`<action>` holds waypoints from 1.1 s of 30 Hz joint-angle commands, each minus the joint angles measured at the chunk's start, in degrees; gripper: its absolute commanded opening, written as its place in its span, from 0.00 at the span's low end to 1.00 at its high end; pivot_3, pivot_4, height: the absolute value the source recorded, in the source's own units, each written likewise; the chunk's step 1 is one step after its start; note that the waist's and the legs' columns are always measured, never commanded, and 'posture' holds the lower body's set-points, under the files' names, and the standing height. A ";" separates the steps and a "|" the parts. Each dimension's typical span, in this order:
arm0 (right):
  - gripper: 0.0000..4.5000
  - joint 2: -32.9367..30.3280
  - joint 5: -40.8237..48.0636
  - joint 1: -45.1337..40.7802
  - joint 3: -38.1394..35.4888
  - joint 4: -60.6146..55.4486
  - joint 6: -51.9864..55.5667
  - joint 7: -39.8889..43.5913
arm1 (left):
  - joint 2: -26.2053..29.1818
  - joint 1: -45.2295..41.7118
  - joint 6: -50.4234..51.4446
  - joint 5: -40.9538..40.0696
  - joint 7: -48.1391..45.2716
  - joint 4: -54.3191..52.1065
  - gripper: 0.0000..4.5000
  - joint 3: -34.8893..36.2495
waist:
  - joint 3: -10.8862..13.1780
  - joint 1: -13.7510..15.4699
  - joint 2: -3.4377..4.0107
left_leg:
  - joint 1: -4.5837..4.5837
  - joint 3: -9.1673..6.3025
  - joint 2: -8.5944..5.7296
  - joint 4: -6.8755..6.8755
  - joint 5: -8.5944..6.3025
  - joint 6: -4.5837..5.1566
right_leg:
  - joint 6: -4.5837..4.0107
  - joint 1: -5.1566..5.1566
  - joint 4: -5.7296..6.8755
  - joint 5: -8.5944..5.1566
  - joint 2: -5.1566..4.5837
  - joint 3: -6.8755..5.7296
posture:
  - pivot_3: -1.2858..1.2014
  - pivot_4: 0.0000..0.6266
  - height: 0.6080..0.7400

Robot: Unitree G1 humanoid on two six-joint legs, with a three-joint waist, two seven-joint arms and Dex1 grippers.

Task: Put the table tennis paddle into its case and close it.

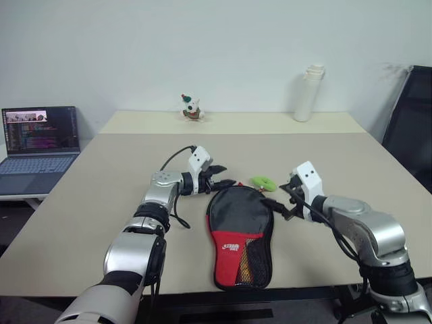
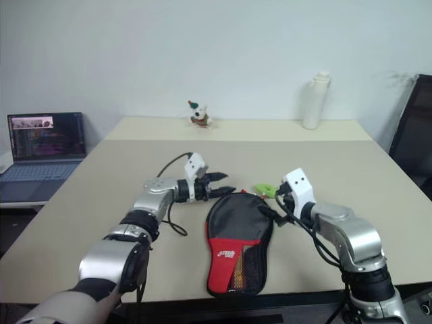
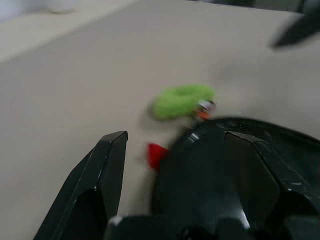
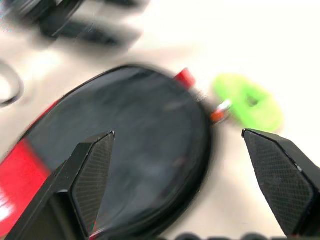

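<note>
Case (image 1: 237, 233) between both open jaws.

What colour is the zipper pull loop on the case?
Bright green loop; right wrist view shows it best.

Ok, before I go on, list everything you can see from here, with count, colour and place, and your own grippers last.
case: one, black with a red panel and white logo, lying flat on the table between the two grippers.
green loop: one, bright green, at the case's rounded far end.
table: one, beige, under everything.
bottle: one, white, standing at the far right of the table.
toy figure: one, small, white with a green cap, far centre of the table.
laptop: one, open with its screen lit, on a separate surface to the left.
chair: one, black, beyond the table's right edge.
left gripper: black fingers apart, beside the case's far left edge.
right gripper: black fingers wide apart, beside the case's right edge.
</note>
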 commanded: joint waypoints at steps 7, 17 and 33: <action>1.00 -3.23 -19.39 -10.32 12.33 30.16 -36.32 1.39 | -0.79 6.01 5.93 -1.41 -3.14 -13.05 0.74 -4.83 | 0.01 -0.05 0.01 | 0.00 0.00 0.01 -0.01 0.00 0.01 | 0.00 0.01 -0.01 0.00 0.01 0.01 | 0.52 0.24 1.00; 1.00 -1.21 -26.64 -14.89 14.91 47.47 -52.50 2.20 | -1.74 6.09 7.47 -2.22 -3.68 -13.80 0.74 -6.72 | 0.02 -0.05 0.03 | 0.02 0.03 0.02 0.00 0.00 0.00 | -0.03 0.00 0.02 0.02 0.00 0.05 | 0.52 0.24 1.00; 0.70 4.64 -34.74 -20.69 16.45 62.04 -61.14 -1.38 | -3.80 4.93 6.12 -0.97 -4.26 -9.89 0.75 -10.50 | 0.03 -0.12 0.05 | 0.15 0.05 0.01 0.06 0.01 0.00 | -0.05 -0.01 0.38 0.01 -0.01 0.09 | 0.52 0.24 1.00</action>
